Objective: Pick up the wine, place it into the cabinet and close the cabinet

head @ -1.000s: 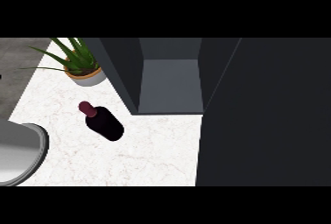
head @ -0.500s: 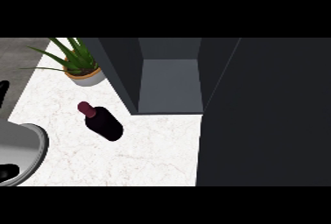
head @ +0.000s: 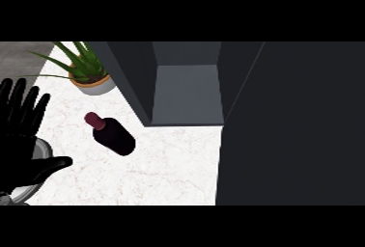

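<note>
The wine [head: 113,135] sits on the white surface [head: 171,166], just left of the open cabinet [head: 187,91] and outside it. Farther left of the cabinet, at the view's edge, the left hand [head: 18,157] has its fingers [head: 21,103] straight and spread apart, holding nothing. A plant [head: 91,76] stands beside the cabinet's left wall.

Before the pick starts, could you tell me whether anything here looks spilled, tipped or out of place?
Nothing stands out. The wine bottle sits whole on the counter with no spill, the potted plant is upright, the cabinet is open, and the left robot hand is open at the left edge.
</note>
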You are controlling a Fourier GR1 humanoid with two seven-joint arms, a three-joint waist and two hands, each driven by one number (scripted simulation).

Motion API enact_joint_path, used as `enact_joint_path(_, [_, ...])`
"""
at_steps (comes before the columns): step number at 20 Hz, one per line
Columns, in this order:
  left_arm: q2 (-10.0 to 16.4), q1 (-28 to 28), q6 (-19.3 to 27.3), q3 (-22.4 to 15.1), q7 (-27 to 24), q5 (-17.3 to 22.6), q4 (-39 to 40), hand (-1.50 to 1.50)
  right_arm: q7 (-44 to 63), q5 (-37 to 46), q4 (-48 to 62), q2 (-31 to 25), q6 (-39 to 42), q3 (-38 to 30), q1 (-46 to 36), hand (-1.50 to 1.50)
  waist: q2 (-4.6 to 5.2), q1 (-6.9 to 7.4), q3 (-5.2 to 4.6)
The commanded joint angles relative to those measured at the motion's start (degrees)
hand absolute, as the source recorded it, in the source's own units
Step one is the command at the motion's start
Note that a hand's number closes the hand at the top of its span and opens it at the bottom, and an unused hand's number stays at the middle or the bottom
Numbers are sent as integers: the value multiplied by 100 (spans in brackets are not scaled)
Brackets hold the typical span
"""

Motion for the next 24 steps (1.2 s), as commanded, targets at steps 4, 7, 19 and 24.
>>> enact_joint_path(4, [-62,-287,-212,279,-1277,-367,1706,-150,-58,-656,-780,-14,192,-89,519,-150,12,-54,-1])
enact_joint_path(7, [-138,-234,40,258,-1557,-721,1905,-150,-52,-606,-870,13,208,23,715,-150,-1,-32,2])
enact_joint_path(19, [-37,-384,-788,475,-2842,-539,4164,-150,-277,-476,-635,113,447,24,803,-150,0,9,-1])
enact_joint_path(24, [225,-1039,-1300,672,-3164,-281,5295,-150,-115,-599,-782,126,413,-22,712,-150,12,-21,-5])
